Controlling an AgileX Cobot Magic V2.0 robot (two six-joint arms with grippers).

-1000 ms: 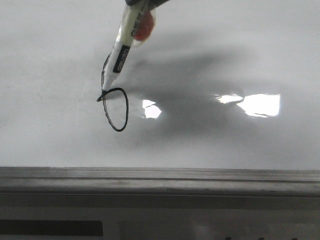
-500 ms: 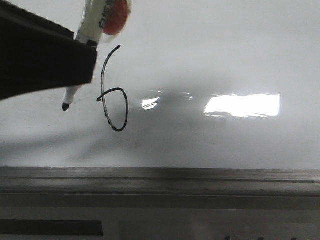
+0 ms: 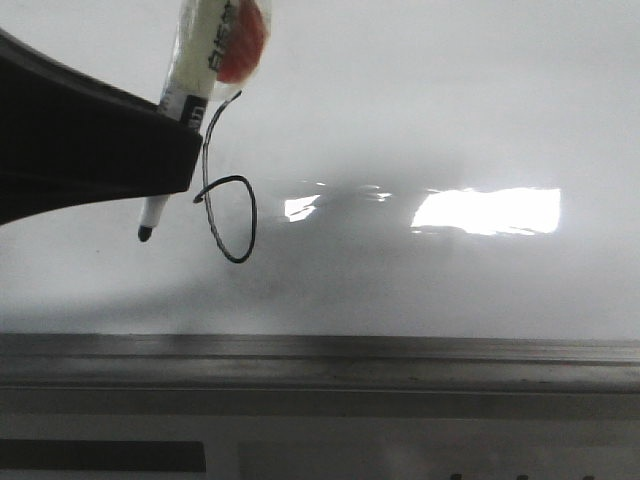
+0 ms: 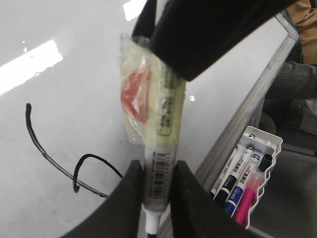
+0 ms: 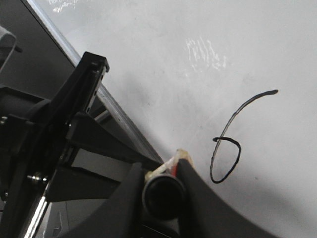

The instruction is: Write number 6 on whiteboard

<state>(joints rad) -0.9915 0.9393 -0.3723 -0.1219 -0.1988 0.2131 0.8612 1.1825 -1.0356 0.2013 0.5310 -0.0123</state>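
Count: one whiteboard [image 3: 420, 120]; one number 6 [image 3: 228, 205] drawn on it; one marker [image 4: 161, 148] in use; one white tray [image 4: 257, 173] beside the board's framed edge, with four visible spare pens [image 4: 237, 181].

Whiteboard [image 3: 420, 110] glossy, smooth, grey metal frame; marker [image 4: 161, 148] white plastic, wrapped in crinkled clear tape.

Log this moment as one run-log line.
phase: 6 drawn on whiteboard | marker: gripped by both claws, tip left of 6 | left claw: shut | right claw: shut
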